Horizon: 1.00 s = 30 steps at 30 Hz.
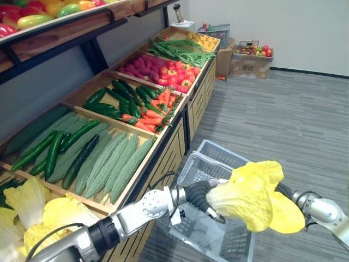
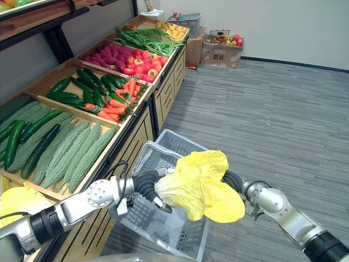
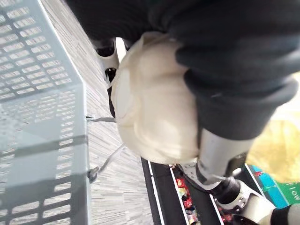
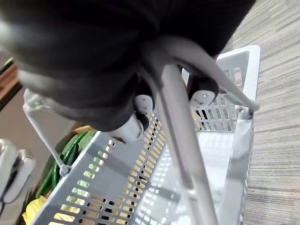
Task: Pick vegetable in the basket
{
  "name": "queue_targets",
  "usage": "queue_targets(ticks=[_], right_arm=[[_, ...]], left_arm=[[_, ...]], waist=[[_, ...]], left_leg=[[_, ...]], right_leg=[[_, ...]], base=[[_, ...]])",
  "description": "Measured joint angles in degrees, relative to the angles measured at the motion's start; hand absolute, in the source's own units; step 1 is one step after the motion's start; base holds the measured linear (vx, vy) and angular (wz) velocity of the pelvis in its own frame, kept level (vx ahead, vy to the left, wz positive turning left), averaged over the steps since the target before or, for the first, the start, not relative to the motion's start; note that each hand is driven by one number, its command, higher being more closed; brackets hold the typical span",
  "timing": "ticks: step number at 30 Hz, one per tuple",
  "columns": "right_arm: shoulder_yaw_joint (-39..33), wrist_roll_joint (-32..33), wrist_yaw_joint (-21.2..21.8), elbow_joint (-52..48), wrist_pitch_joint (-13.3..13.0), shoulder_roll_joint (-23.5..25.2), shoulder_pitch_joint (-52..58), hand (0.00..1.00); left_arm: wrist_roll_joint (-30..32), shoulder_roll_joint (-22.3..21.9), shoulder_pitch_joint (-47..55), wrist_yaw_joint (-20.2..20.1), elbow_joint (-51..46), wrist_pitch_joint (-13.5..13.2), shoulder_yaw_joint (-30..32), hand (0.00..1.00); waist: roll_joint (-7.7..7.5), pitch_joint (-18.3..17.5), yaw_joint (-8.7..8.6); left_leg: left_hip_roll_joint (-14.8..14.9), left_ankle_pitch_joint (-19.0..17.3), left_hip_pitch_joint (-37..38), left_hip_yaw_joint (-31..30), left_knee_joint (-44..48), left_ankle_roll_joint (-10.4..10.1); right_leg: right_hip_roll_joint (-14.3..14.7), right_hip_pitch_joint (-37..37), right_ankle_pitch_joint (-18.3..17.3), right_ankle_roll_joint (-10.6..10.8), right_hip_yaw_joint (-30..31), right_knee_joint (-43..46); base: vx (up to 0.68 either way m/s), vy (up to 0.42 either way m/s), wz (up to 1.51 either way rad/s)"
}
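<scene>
Cabbage (image 1: 253, 199): yellow, with loose crinkled leaves over a pale, firmer stem end. Judged light and soft, and the leaves would likely tear or bruise. It is best gripped at the stem end, not the frills.

It is held in the air just above the open top of the basket (image 1: 210, 158), off the front edge of the produce counter (image 1: 163, 143).

Right hand (image 2: 233, 180) reaches in from lower right, fingers (image 4: 140, 104) curled round the basket handle (image 4: 176, 122), carrying it. Left hand (image 1: 199, 195) comes across from lower left, forearm near level, closed on the cabbage's stem end.
</scene>
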Motion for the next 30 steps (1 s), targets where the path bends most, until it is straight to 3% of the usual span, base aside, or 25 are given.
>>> queue_targets(ticks=[8,14,22,27,28,30], right_arm=[[0.67,-4.89,-0.59,2.04,-0.93,0.0,0.67,1.0],[0.18,-8.67,-4.11,3.04,-2.52,0.81,1.1,1.0],[-6.69,-16.38,-6.26,9.8,-1.71,2.63,1.27,1.0],[-8.1,-18.07,-6.19,12.09,0.03,3.01,2.82,1.0],[-8.54,-18.03,-6.2,12.09,0.03,3.46,2.94,1.0],[-8.55,-18.01,-6.2,12.06,0.03,4.28,2.95,1.0]], left_arm=[[6.74,-0.04,-0.89,0.28,2.68,-0.01,-1.69,1.0],[6.85,-0.16,-1.39,2.45,4.13,0.0,-1.62,1.0],[9.72,-0.18,-3.15,2.83,4.13,0.0,-1.54,1.0],[17.39,-0.19,-3.82,2.7,6.73,-0.07,-1.59,1.0],[19.12,-0.18,-4.12,2.67,7.96,-0.14,-1.59,1.0],[21.79,-0.18,-4.64,2.7,10.06,-0.19,-1.66,1.0]], waist=[[-0.05,0.02,-0.05],[-0.18,0.1,0.03],[-0.41,0.22,0.14],[-0.78,0.41,-0.09],[-1.42,0.83,-0.17],[-1.3,0.79,-0.4]], left_leg=[[0.03,-0.01,-0.02,0.04,0.01,-0.01],[0.03,-0.01,-0.09,-0.1,0.01,-0.01],[0.02,0.0,-0.9,-1.13,0.15,0.01],[0.02,0.02,-0.99,-1.28,0.18,0.04],[0.07,-0.01,-1.0,-1.34,0.19,0.09],[0.22,0.0,-1.01,-1.37,0.23,0.1]], right_leg=[[0.0,-0.02,0.0,0.0,-0.02,-0.02],[-0.12,0.0,0.0,0.0,-0.19,-0.02],[-1.06,-0.02,0.0,0.0,-1.6,-0.11],[-1.14,0.0,0.0,0.0,-1.71,-0.11],[-1.21,0.01,-0.5,-0.59,-1.96,-0.11],[-1.23,0.02,-0.99,-1.17,-2.56,-0.1]], base=[[0.0,0.0,0.0],[0.0,-0.001,0.01],[-0.01,-0.005,0.1],[0.0,-0.002,0.01],[0.0,0.0,0.0],[-0.01,-0.014,0.03]])
